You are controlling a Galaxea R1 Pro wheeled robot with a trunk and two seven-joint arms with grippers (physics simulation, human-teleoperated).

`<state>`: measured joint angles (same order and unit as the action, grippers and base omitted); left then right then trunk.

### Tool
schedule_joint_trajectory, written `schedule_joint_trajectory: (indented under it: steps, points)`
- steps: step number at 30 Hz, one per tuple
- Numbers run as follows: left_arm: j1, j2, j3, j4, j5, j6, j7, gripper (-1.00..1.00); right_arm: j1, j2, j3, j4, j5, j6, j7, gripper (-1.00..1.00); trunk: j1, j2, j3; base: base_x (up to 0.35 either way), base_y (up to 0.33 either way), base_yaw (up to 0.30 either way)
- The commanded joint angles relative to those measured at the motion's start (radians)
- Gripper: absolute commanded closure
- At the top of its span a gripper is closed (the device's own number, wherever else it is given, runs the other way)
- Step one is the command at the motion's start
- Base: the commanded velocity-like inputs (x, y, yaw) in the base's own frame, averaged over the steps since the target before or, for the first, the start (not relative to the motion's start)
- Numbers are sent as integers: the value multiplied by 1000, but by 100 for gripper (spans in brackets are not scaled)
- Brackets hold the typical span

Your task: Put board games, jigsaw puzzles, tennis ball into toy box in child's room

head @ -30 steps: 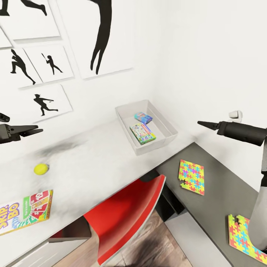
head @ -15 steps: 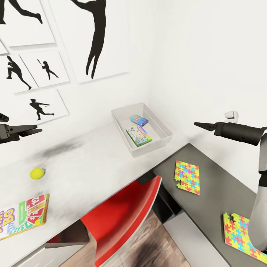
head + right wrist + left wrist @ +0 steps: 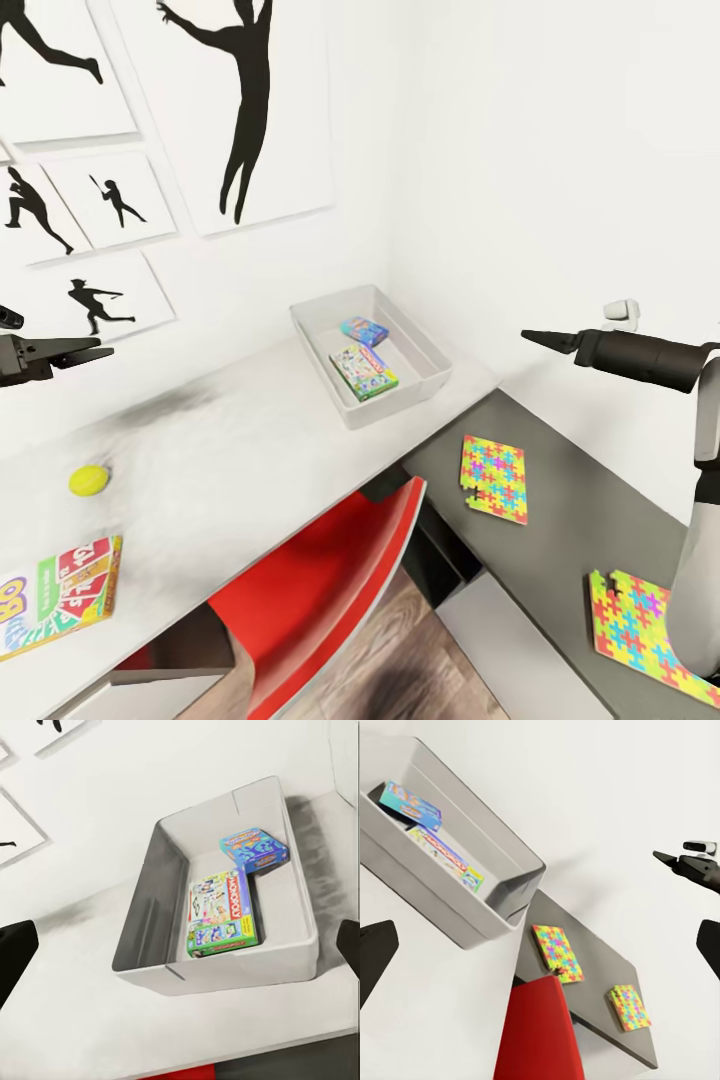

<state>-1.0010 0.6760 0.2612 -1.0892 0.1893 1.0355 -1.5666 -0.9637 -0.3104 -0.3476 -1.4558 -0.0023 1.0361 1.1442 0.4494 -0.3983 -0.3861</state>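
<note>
Lying near the empty, parted left jaws, tennis ball; right jaws' state unclear.

Two board games in toy box

A child's bedroom in a home: white walls hung with black sports-silhouette prints, a long desk with a red chair tucked under it, and a toy box, jigsaw puzzles and tennis ball scattered on top.
</note>
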Motion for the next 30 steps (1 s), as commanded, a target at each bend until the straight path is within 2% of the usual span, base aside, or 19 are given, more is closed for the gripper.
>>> schedule_joint_trajectory:
  steps: [1,16,30]
  points:
    - [-1,0,0,0,-1,11,-4,-100,-1,0,-1,0,0,8,3,-100,1,-2,0,0,0,-86]
    - [-1,0,1,0,-1,11,-4,-100,-1,0,-1,0,0,7,3,-100,1,-2,24,0,4,-86]
    - [-1,0,1,0,-1,11,-4,-100,-1,0,-1,0,0,6,3,-100,1,-2,46,-33,83,-86]
